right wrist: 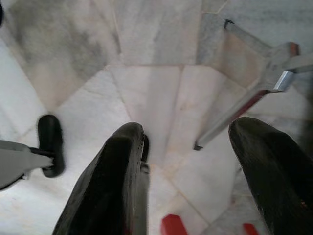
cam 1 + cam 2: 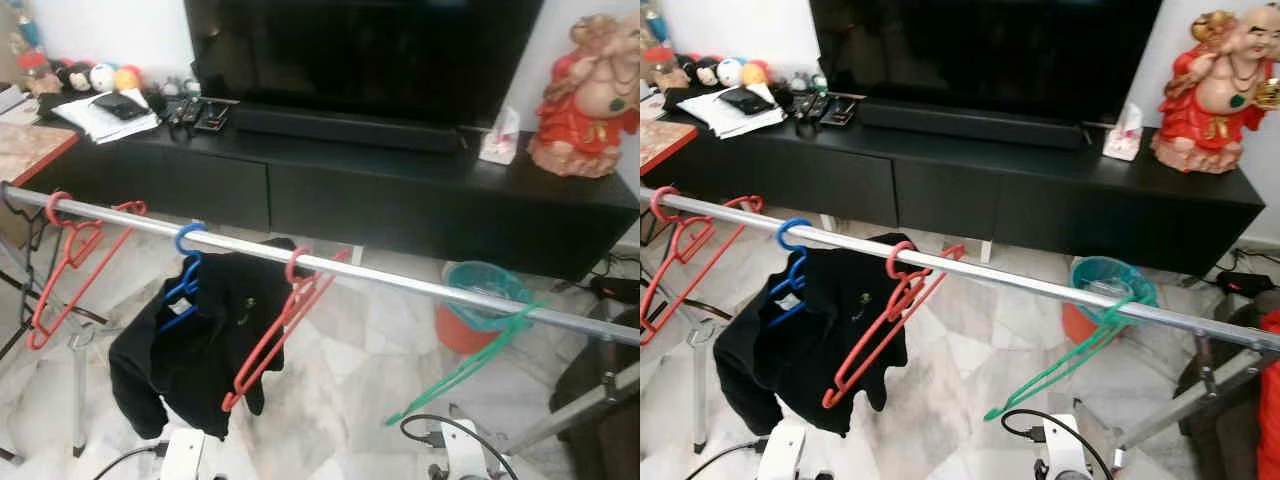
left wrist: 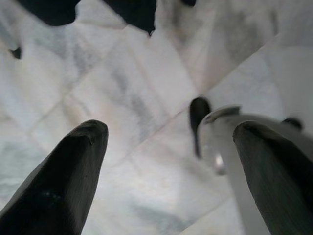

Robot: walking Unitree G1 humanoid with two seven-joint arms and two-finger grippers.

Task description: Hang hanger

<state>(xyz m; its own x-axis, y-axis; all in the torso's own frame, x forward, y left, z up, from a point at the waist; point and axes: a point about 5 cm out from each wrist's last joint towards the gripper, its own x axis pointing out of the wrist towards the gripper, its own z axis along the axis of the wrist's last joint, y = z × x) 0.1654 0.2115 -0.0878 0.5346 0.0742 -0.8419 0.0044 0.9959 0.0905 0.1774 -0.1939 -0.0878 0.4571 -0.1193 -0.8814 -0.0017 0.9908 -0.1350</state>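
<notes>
A silver rail [image 2: 400,282] slants across the room at chest height. Hanging on it from left to right are a red hanger [image 2: 70,255], a blue hanger [image 2: 183,275] carrying a black garment [image 2: 195,350], a second red hanger [image 2: 280,330] and a green hanger [image 2: 470,360] near the right end. Both my arms hang low below the rail. My left gripper [image 3: 171,132] is open over the marble floor, with nothing between its fingers. My right gripper [image 1: 188,129] is also open and empty, pointing at the floor beside a leg of the rack [image 1: 244,105].
A long black TV cabinet [image 2: 400,200] with a TV [image 2: 360,55] stands behind the rail. A red statue [image 2: 590,95] sits on its right end and papers [image 2: 105,115] on its left. A teal and orange bucket [image 2: 478,300] stands on the floor. Rack legs [image 2: 78,390] flank me.
</notes>
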